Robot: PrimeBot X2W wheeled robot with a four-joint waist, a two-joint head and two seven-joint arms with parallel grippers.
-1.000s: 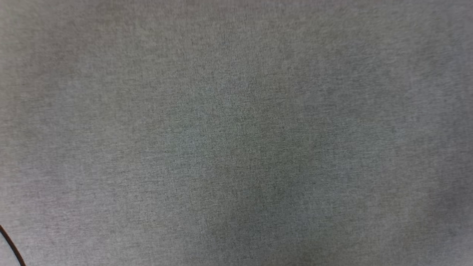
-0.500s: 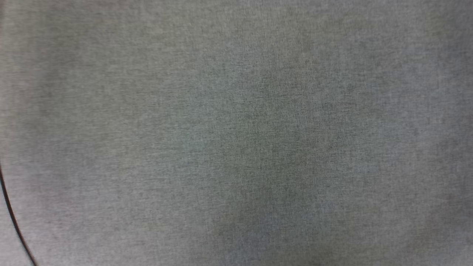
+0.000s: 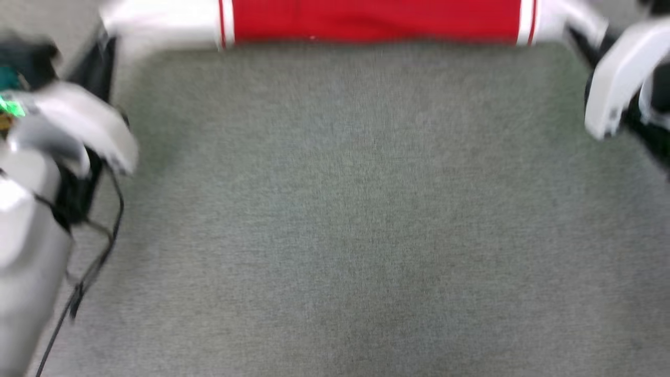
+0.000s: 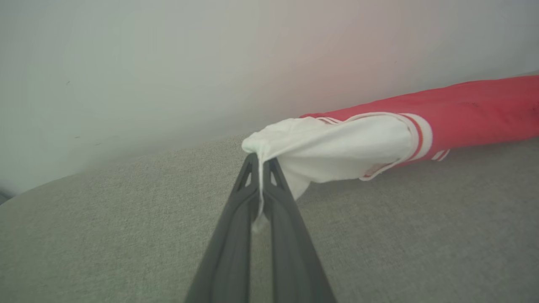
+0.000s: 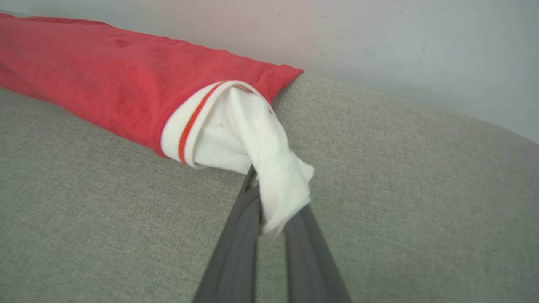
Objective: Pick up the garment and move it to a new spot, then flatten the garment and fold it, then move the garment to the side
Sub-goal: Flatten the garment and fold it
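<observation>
The garment (image 3: pixel 371 21), red with white sleeves and striped trim, lies stretched in a band along the far edge of the grey cloth surface (image 3: pixel 335 209). My left gripper (image 4: pixel 260 163) is shut on the left white sleeve (image 4: pixel 337 147); in the head view it sits at the upper left (image 3: pixel 104 47). The right white sleeve (image 5: pixel 248 130) is pinched in my shut right gripper (image 5: pixel 257 183), which appears at the upper right of the head view (image 3: pixel 581 36). The shirt's lettering is hidden.
A pale wall (image 4: pixel 210 63) rises just behind the garment. A thin dark cable (image 3: pixel 99 251) hangs from my left arm (image 3: pixel 31 209) over the surface. The head view is blurred.
The head view has shifted, so the camera moved: earlier it held bare grey cloth and a cable at the lower left, now the garment and both arms are in it.
</observation>
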